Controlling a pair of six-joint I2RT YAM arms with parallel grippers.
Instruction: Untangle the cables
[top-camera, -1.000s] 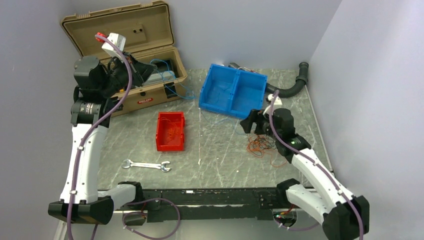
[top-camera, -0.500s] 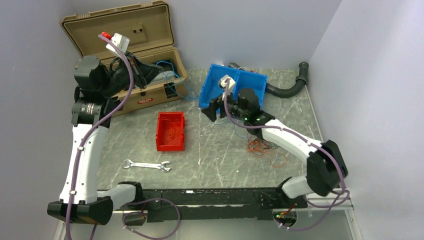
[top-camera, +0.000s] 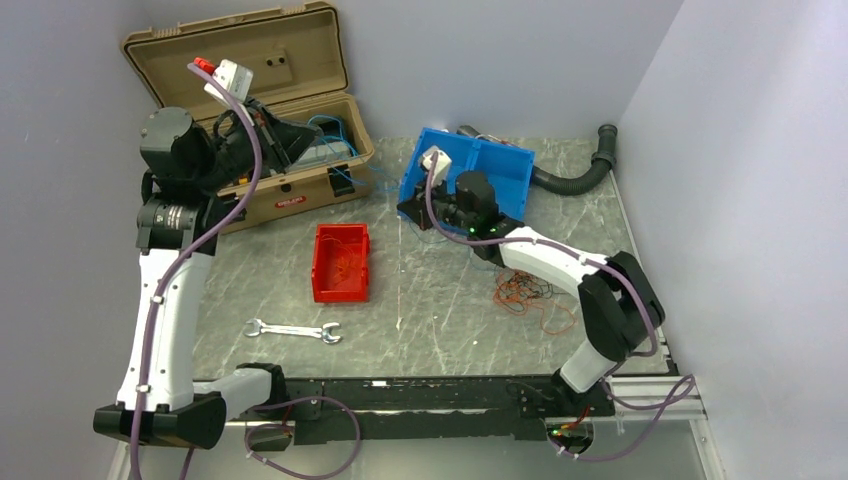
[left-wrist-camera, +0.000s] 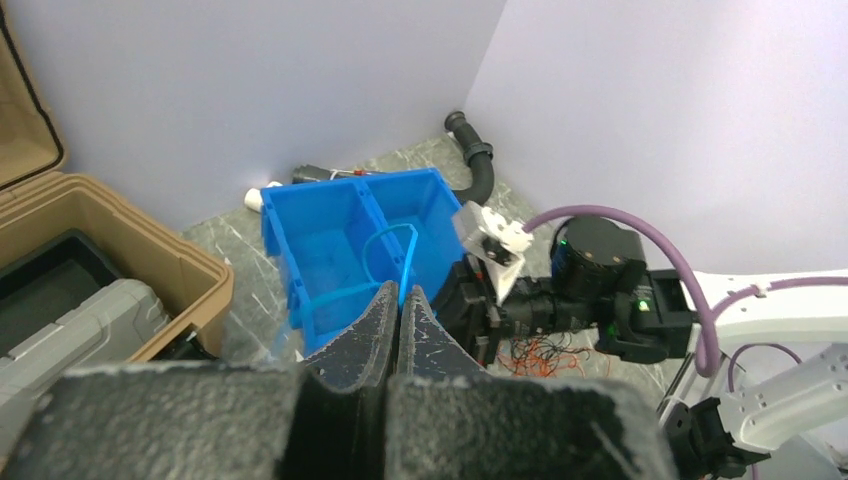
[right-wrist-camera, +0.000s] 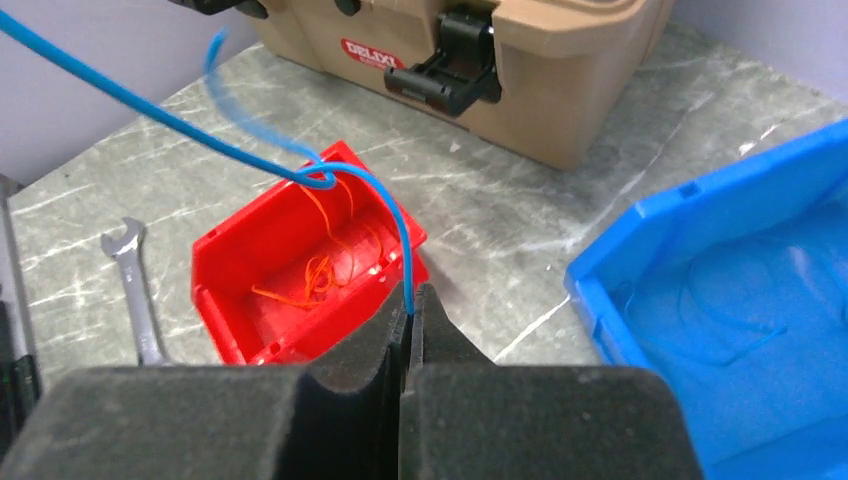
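A thin blue cable (right-wrist-camera: 250, 155) is stretched in the air between both grippers. My left gripper (left-wrist-camera: 401, 295) is shut on one end of it, held above the open toolbox (top-camera: 250, 110). My right gripper (right-wrist-camera: 410, 305) is shut on the other part, low in front of the blue bin (top-camera: 505, 148). The cable has a small loop near the right gripper. A tangle of orange-red and black cables (top-camera: 525, 295) lies on the table to the right, apart from both grippers. An orange-red wire (right-wrist-camera: 315, 275) lies inside the red bin.
A wrench (top-camera: 293, 331) lies near the front left. A ribbed black hose (top-camera: 580, 170) curves along the back right corner. More blue wire lies in the blue bin (left-wrist-camera: 330, 250) and hangs out of the toolbox. Walls close in on the left, back and right.
My right arm has swung left from the orange-red tangle to the front of the blue bin and closed on the blue cable. The left arm barely moved.
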